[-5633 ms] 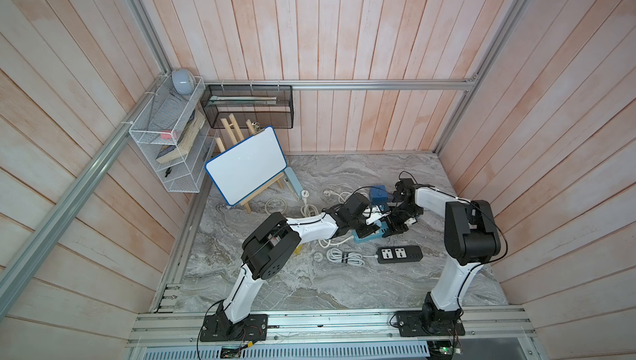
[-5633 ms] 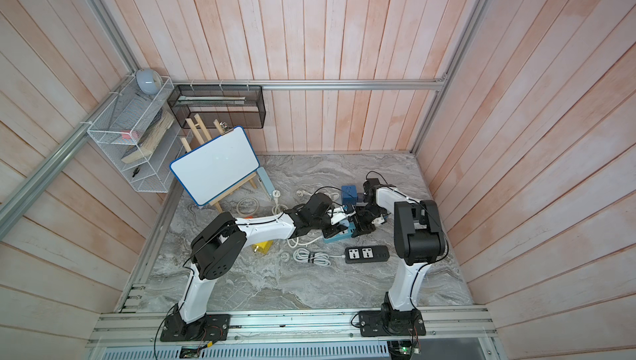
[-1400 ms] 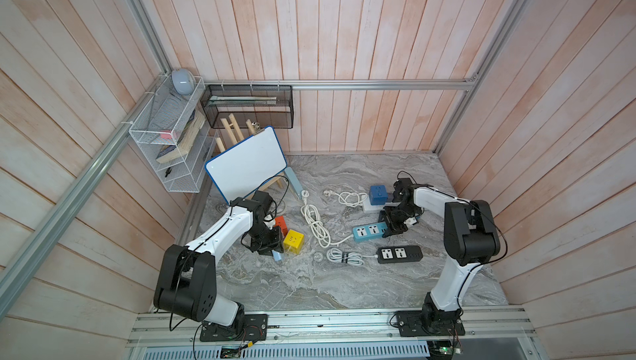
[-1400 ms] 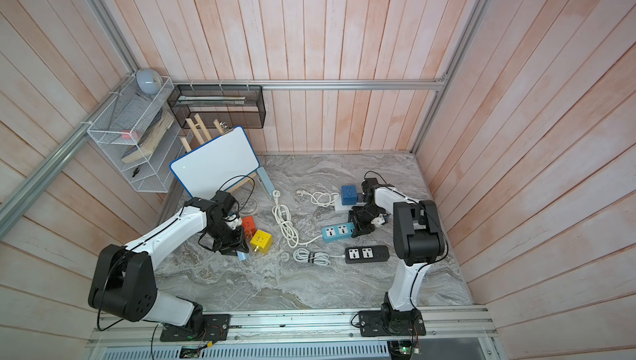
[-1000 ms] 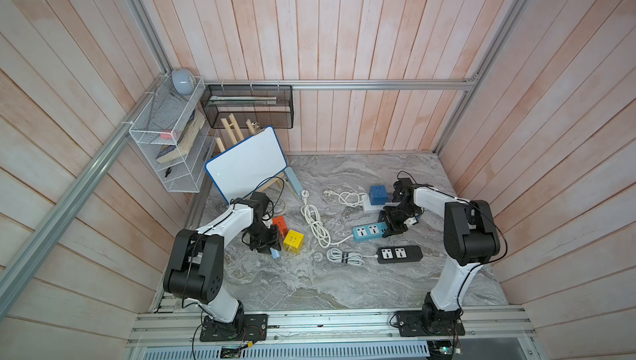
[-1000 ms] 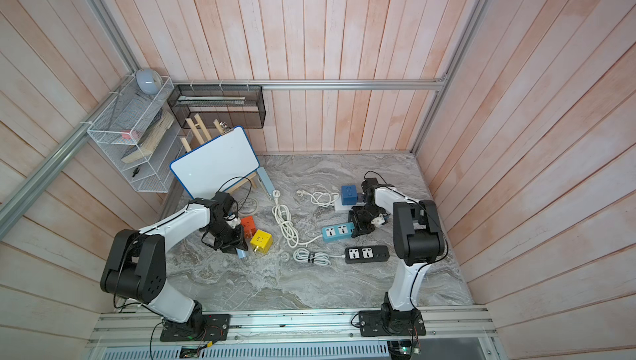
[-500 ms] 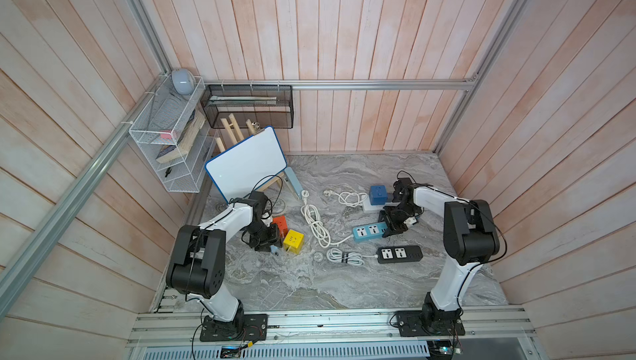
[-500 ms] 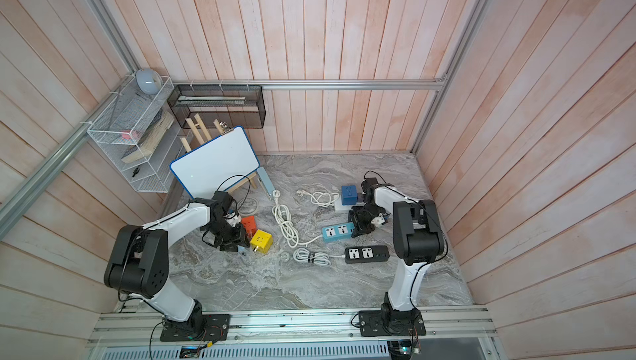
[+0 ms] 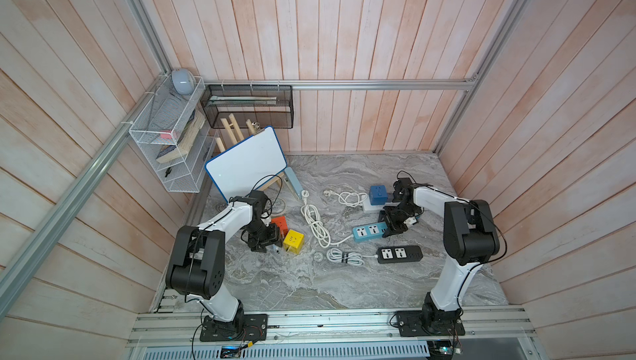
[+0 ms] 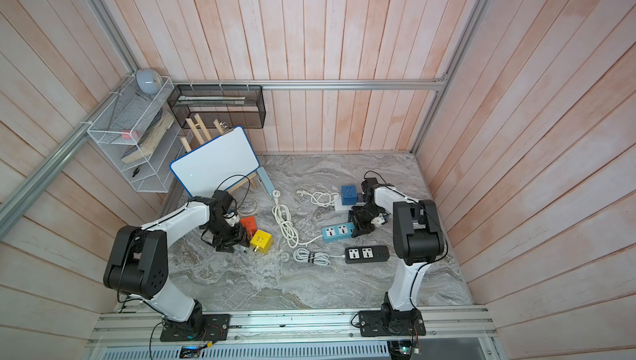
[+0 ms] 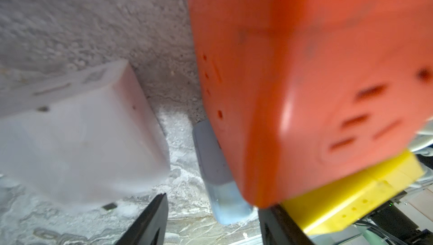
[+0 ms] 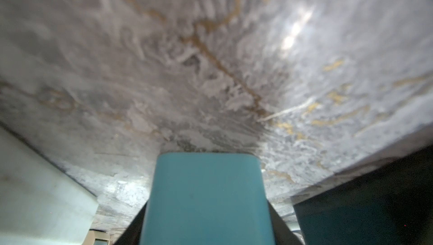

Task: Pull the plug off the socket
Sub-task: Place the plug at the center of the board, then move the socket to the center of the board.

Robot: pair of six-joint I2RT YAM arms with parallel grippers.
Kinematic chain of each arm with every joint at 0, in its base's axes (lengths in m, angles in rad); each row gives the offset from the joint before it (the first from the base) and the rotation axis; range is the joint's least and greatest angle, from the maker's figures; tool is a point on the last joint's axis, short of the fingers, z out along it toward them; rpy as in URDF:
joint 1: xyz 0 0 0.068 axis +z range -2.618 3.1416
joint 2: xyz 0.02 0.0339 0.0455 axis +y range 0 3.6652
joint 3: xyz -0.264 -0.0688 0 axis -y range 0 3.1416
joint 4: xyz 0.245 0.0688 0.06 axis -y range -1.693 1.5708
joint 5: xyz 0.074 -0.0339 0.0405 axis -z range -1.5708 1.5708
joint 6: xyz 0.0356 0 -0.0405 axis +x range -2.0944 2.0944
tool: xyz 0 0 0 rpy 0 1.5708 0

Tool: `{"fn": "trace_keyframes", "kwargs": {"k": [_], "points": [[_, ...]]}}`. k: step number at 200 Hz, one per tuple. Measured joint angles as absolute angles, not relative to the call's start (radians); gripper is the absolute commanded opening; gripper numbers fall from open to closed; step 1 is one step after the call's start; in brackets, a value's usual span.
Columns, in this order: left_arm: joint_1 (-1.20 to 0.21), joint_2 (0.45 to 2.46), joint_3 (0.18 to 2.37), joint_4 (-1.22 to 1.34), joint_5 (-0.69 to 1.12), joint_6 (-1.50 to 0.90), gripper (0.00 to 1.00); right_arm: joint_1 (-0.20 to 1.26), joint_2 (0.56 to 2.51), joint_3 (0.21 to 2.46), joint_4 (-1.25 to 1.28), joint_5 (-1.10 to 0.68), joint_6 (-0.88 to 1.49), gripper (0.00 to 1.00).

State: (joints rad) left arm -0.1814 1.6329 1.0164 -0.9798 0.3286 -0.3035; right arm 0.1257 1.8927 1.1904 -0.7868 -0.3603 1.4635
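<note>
**Item 1, plug** (image 11: 218, 161). We record a pale blue-grey plug lying flat on the marble counter (image 9: 309, 282). One side sits just beside the base of the orange cube socket (image 11: 304, 68), which partly hides it. We cannot see its pins. It is well apart from the teal power strip (image 9: 368, 231), which lies over by the right arm.

**Item 2, left tool** (image 11: 212, 202). The jaws are parted and hold nothing. In the left wrist view the near end of the plug lies between the two black fingertips (image 11: 154, 218). We see bare counter between the plug and one finger, and cannot tell whether the other finger touches it. In both top views the tool sits low over the counter, just beside the orange cube socket and the yellow cube socket (image 9: 293, 241).

**Item 3, right tool** (image 9: 392, 229). It is closed on one end of the teal power strip. The right wrist view shows the teal body clamped between the dark fingers.

**Item 4, white block** (image 11: 77, 138). It sits on the counter, across the plug from the orange cube socket. It is blurred, so we cannot name it.

**Item 5, sundries.**
- A black power strip (image 9: 399, 254) lies near the teal one, toward the front.
- A blue cube socket (image 9: 378, 195) stands behind the teal strip.
- A white cord (image 9: 315, 224) lies coiled between the arms.
- A whiteboard (image 9: 246, 162) is propped at the back left.
</note>
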Motion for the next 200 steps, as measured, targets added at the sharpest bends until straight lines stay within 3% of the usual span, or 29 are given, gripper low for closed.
{"fn": "trace_keyframes", "kwargs": {"k": [100, 200], "points": [[-0.191, 1.501, 1.172, -1.009, 0.233, -0.364, 0.67, 0.029, 1.784, 1.071, -0.762, -0.279, 1.416, 0.0], [-0.313, 1.468, 1.301, -0.876, 0.224, -0.443, 0.67, -0.145, 1.686, 0.968, -0.788, -0.16, 1.313, 0.0]]}}
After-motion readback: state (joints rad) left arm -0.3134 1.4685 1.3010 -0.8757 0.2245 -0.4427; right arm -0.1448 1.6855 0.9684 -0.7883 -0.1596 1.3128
